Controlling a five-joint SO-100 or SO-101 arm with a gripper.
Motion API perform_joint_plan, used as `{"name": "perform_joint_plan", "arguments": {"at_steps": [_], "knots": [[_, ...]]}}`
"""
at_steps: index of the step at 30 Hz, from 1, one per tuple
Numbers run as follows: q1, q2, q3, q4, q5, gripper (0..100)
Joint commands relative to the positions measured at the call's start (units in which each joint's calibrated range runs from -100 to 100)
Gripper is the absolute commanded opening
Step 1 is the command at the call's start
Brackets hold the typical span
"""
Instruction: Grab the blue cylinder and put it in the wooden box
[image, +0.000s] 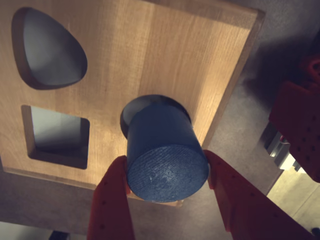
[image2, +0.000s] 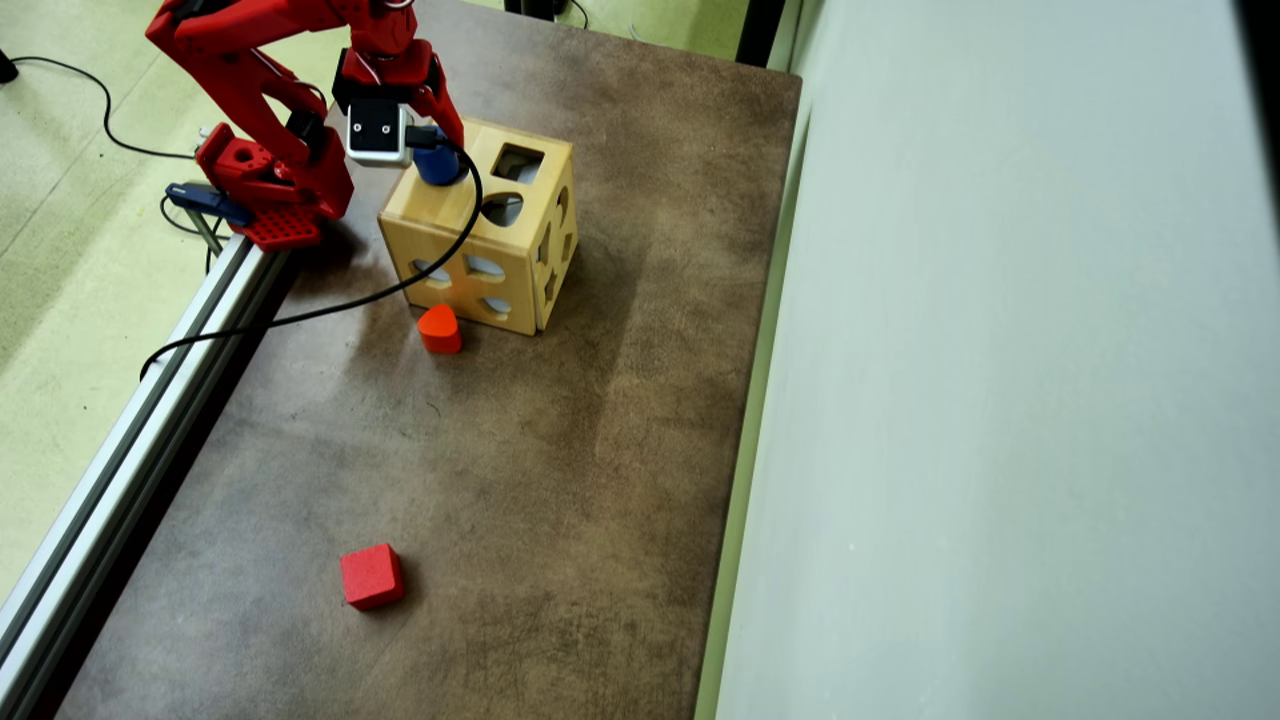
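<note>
Two red fingers (image: 112, 200) of my pincer (image: 167, 192) are closed on the cylinder (image: 165, 150), one on each side. In the wrist view its far end sits at the mouth of the round hole (image: 131, 111) in the top of the box (image: 150, 55) — it seems to have begun to enter, but how deep I cannot say. The overhead view shows the cylinder (image2: 437, 165) standing on the box (image2: 440, 215) top, under my wrist. I judge this is the insertion step. Next I should keep the cylinder straight over the hole, then open — if it is tilted, it may catch on the rim.
</note>
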Motion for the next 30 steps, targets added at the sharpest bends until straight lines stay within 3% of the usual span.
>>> {"name": "perform_joint_plan", "arguments": {"at_steps": [1,20,30], "knots": [[-0.5,-1.2,-1.0,0.2,0.3,18],[0.4,-1.1,-1.2,0.3,0.2,18],[0.4,-1.3,-1.2,0.3,0.2,29]]}}
